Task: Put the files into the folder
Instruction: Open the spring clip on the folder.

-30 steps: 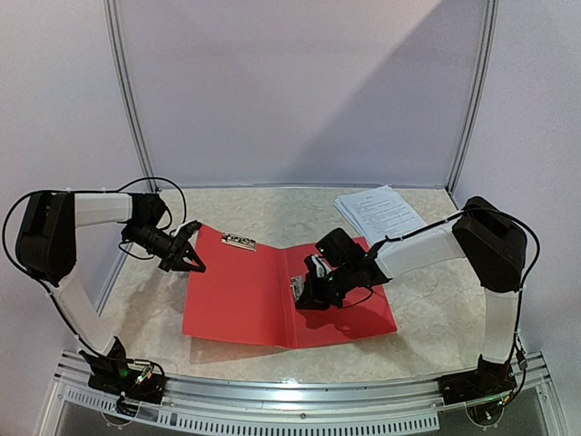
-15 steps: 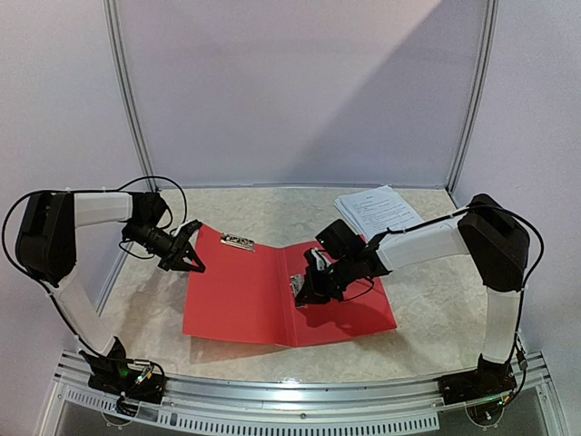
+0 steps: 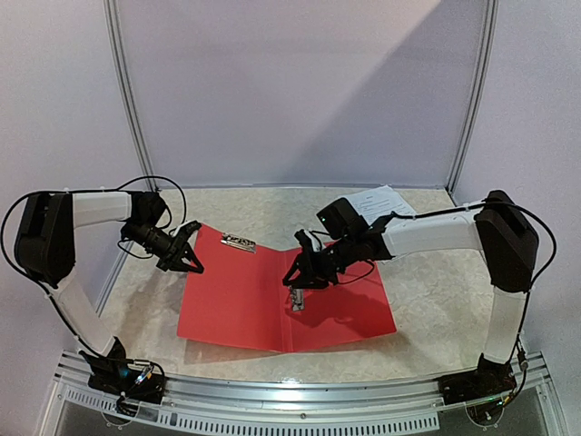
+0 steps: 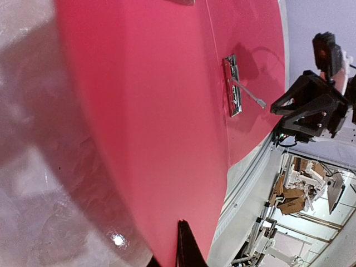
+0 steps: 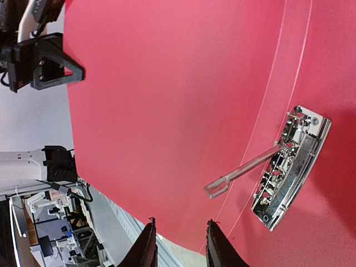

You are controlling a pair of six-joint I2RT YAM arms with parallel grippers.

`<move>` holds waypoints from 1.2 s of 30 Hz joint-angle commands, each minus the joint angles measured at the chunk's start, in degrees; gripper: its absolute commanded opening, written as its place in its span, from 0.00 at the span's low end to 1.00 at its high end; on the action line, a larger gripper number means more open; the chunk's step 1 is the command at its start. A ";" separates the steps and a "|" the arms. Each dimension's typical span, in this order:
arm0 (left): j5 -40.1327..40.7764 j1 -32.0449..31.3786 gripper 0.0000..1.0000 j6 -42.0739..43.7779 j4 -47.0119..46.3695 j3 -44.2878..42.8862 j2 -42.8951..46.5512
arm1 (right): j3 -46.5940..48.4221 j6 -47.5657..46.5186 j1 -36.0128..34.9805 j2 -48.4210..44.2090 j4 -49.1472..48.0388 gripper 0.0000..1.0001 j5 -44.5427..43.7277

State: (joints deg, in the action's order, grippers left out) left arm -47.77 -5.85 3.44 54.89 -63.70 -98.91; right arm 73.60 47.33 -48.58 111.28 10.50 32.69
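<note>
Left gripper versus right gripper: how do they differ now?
The left gripper is shut; the right gripper is open and empty. The left gripper sits at the folder's left edge; the right gripper is over its middle, near the silver clip. Both are at the open folder, away from the files.

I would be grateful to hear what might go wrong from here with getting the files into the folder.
1. The clip lever stands raised with the right gripper, fingers apart, close to it; a stray brush could snap it shut early.
2. The files lie at the back, partly hidden behind the right arm, so reaching them looks awkward.
3. The left gripper sits shut at the edge of the folder; a tug could shift it.
</note>
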 commanded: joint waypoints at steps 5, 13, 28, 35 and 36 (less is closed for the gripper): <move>0.43 -0.39 0.00 1.15 0.19 -1.23 1.75 | 3.49 -15.00 -0.39 -6.77 12.42 0.27 -3.27; 1.53 -0.39 0.00 0.88 -0.09 -1.38 1.96 | 6.07 -20.29 -2.62 2.46 9.14 0.00 2.88; 3.72 -0.39 0.00 1.67 0.20 -1.47 2.48 | 12.51 -16.02 2.09 13.11 -1.10 0.00 -1.45; 3.93 -0.39 0.00 2.26 0.73 -1.69 2.58 | 21.33 -14.61 5.77 20.07 0.43 0.00 1.98; 3.85 -0.39 0.00 2.31 0.81 -1.69 2.59 | 23.40 -15.62 6.16 21.05 2.41 0.00 2.47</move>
State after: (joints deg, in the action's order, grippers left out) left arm -44.97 -5.87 4.29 54.94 -64.18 -97.93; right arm 90.13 32.32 -43.64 127.39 9.50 34.06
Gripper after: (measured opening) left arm 0.003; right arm 0.006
